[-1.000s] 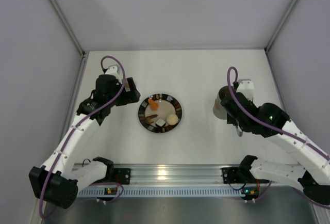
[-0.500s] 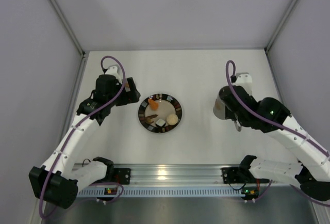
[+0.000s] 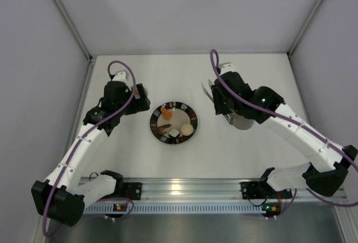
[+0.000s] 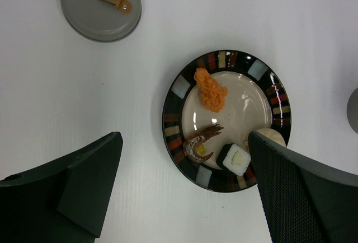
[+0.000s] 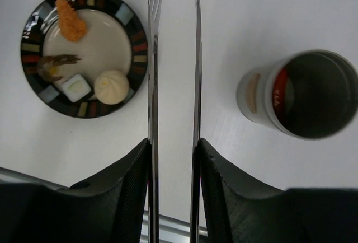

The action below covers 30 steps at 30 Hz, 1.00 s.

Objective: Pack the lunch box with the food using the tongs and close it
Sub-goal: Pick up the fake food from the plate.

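Note:
My right gripper (image 5: 173, 142) is shut on the tongs (image 5: 152, 58), whose two slim silvery arms run parallel up the right wrist view, tips apart beside the plate (image 5: 33, 47). On the plate lies the food: an orange piece (image 5: 71, 22), a brown shrimp-like piece (image 5: 56, 65), a white-and-black roll (image 5: 76, 86) and a cream bun (image 5: 112, 86). The lunch box (image 5: 305, 94) stands open to the right, a red patch on its inner wall. Its grey lid (image 4: 100, 5) lies flat on the table. My left gripper (image 4: 183, 142) hangs open to the left of the plate.
In the top view the plate (image 3: 156, 134) sits mid-table between the arms, and the right arm (image 3: 246, 103) partly covers the lunch box (image 3: 241, 123). Grey walls enclose the table on three sides. A metal rail (image 3: 179, 190) runs along the near edge.
The right arm has swung left with the tongs, from the lunch box's right side to over its left side, nearer the plate. The left arm has not moved.

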Tool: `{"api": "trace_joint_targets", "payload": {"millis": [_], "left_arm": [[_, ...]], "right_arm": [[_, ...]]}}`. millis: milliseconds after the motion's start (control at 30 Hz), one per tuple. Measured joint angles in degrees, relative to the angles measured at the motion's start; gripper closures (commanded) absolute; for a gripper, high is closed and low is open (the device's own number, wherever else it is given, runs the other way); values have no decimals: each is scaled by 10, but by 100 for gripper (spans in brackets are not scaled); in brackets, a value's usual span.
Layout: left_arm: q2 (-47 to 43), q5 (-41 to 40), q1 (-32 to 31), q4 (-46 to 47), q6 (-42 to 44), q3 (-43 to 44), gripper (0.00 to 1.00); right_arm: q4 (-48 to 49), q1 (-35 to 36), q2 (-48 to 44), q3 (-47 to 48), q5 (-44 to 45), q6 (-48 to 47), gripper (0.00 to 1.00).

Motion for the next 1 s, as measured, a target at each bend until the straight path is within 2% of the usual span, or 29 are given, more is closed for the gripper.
{"api": "trace_joint_targets", "payload": {"millis": [233,433,700,1000], "left_arm": [[0,-51,0,-13,-5,0,1],[-1,-114,0,-39,-7,0,1],[-9,-149,3,-56,-7,0,1],[-12,-153,3,-56,-7,-4,1]], "right_arm": [[137,1,107,-19,-132,-28,61],[207,15,198,-17,-193,-42,59],[232,34,287,5,-224,-50,53],[231,40,299,24,-207,-52,52]]}}
